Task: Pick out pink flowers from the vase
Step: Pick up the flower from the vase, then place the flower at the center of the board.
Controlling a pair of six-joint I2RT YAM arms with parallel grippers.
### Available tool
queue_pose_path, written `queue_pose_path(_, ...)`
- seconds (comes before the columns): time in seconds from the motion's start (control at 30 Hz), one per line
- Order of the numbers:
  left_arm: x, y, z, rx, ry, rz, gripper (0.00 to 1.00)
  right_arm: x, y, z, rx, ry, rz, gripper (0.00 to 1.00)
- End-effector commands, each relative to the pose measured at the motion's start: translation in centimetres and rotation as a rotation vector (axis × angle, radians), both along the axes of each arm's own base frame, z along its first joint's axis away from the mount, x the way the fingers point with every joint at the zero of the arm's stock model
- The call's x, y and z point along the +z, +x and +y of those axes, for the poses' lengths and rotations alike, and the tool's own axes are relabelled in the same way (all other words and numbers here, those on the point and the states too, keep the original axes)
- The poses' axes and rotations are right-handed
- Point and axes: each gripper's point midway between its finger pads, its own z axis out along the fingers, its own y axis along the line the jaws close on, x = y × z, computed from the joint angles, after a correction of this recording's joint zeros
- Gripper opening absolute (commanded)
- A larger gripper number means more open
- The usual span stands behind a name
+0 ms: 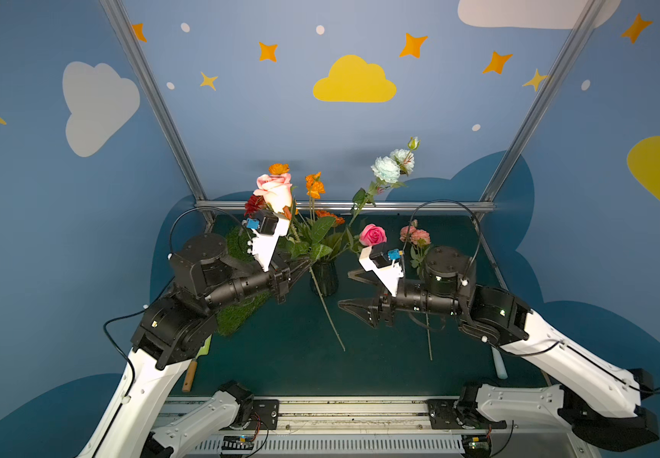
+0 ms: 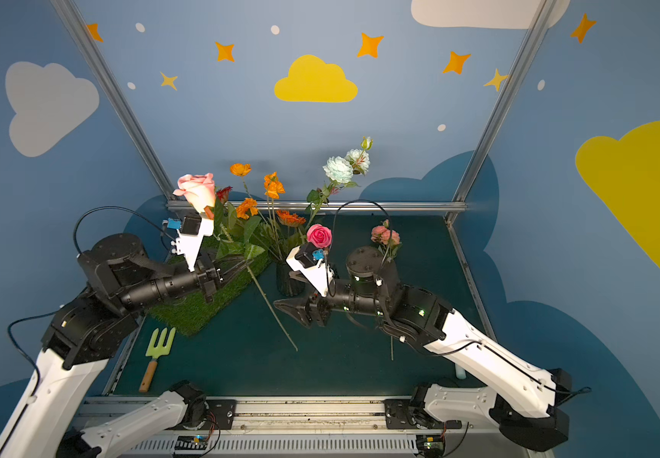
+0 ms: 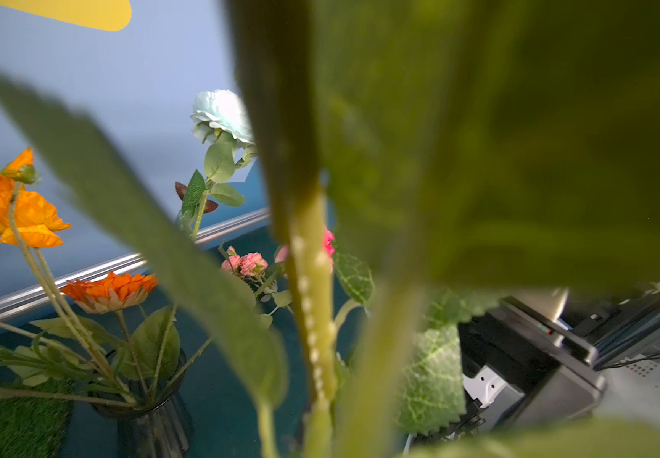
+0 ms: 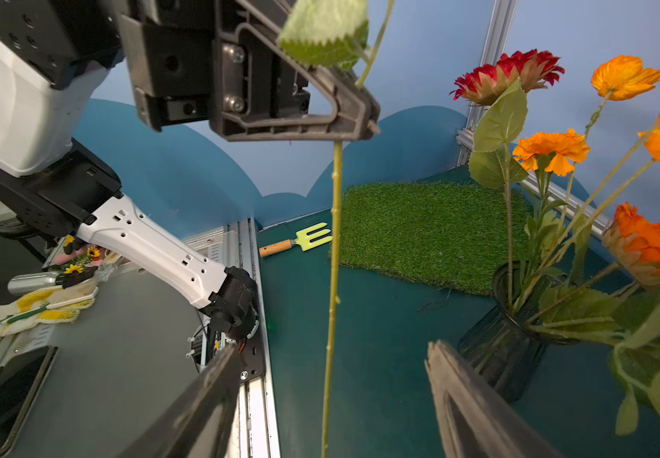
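Thorny stem of the pale pink rose is pinched in the left gripper, clear of the vase. The right gripper gapes just short of it. The peach-pink branch looks already out, beyond the vase. Whether the hot-pink rose is out, I cannot tell.

In both top views light is soft and even: walls bright, tabletop dim, frame posts splayed by the wide lens. My left wrist view is filled by the defocused pale pink rose stem and leaves. My right gripper fingers blur close up.
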Motion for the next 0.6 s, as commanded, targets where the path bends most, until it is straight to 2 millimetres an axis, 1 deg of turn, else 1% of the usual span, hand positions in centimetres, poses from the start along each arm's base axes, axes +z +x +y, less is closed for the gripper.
queue_pose_path(0.0, 1.5, -1.1, -0.3, -0.045, -0.056, -0.028, 0.02, 1.8, 0.7, 1.3, 0.013, 0.049, -0.020, 0.71)
queue_pose_path(0.03, 1.5, -1.2, -0.3, -0.047, -0.059, -0.028, 0.02, 1.8, 0.8, 1.7, 0.019, 0.052, -0.014, 0.67)
queue_pose_path(0.1, 1.4, -1.1, -0.4, -0.044, -0.064, -0.029, 0.02, 2.0, 1.3, 2.3, 0.018, 0.061, -0.009, 0.55)
queue_pose_path(0.33, 1.0, -0.8, -0.7, -0.053, -0.064, -0.017, 0.02, 2.0, 2.2, 3.4, 0.034, 0.079, 0.019, 0.53)
queue_pose_path(0.5, 0.4, -0.4, -1.1, -0.062, -0.062, -0.007, 0.02, 2.2, 2.4, 4.0, 0.049, 0.088, 0.030, 0.47)
queue_pose_path(0.57, 0.2, -0.2, -1.3, -0.062, -0.060, -0.003, 0.02, 2.2, 2.4, 4.2, 0.055, 0.093, 0.030, 0.41)
